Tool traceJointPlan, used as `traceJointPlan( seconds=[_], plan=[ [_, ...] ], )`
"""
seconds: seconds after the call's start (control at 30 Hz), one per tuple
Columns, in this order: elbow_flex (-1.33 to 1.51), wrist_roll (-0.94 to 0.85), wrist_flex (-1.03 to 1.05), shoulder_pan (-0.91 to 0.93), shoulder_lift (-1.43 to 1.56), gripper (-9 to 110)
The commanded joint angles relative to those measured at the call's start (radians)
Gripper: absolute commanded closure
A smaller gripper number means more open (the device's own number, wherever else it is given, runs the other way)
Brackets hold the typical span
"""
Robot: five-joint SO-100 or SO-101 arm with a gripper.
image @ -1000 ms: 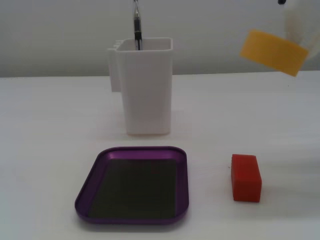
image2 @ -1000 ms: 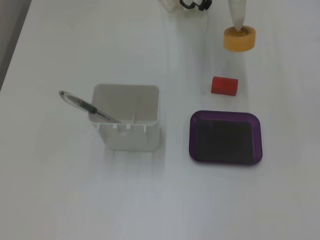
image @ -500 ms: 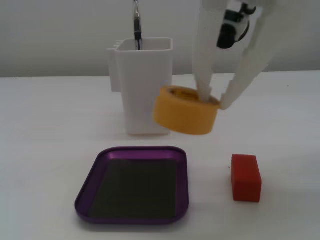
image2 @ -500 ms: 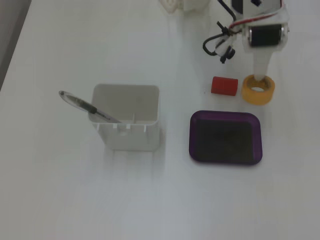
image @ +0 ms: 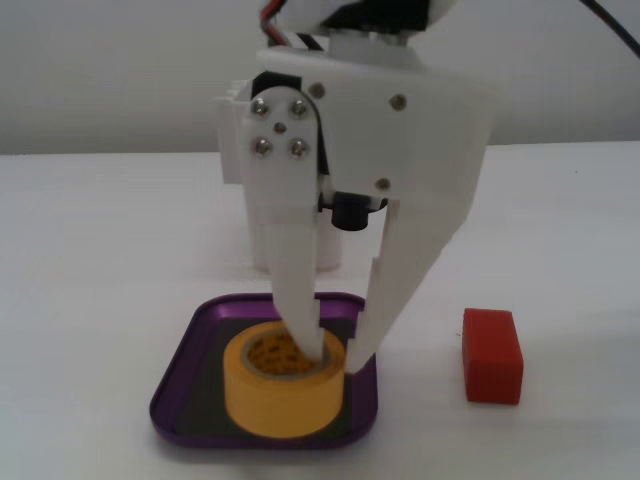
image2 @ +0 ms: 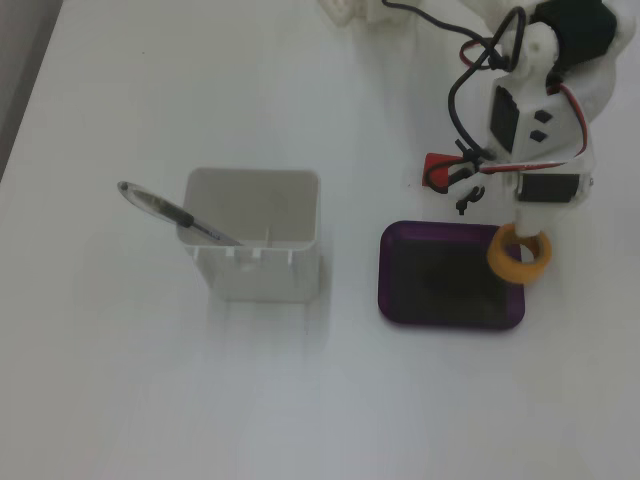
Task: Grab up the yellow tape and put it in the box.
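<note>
Right now the white 3D-printed plastic gripper (image: 335,355) pinches the wall of the yellow tape (image: 285,395), a small thick roll of matte yellow-orange tape with a printed cardboard core. 1 finger reaches down into the round hole and the other presses the outer face at about 3 o'clock in a fixed view. The jaws are therefore closed on the roll's wall, neither spread wide nor touching each other.

That view shows the roll with its hole facing up, over the dark flat bottom of the box (image: 175,385), a shallow rounded-rectangle tray with a shiny purple rim. I cannot tell whether it rests on the bottom. From the higher fixed view the roll (image2: 519,257) appears over the tray's (image2: 400,310) corner at roughly 1 o'clock, overlapping the rim.

Likely all that is left is letting go.

Beside the tray at 3 o'clock sits a red rectangular block (image: 492,355).
</note>
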Motion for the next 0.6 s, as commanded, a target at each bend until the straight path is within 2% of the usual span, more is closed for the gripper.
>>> traceJointPlan(
  seconds=[0.0,0.27,0.57],
  plan=[
    [-0.161,-0.006,0.043,0.058,-0.049,102],
    [-0.345,-0.006,0.135,0.089,-0.156,102],
    [-0.342,-0.006,0.164,0.055,-0.163,102]
  ],
)
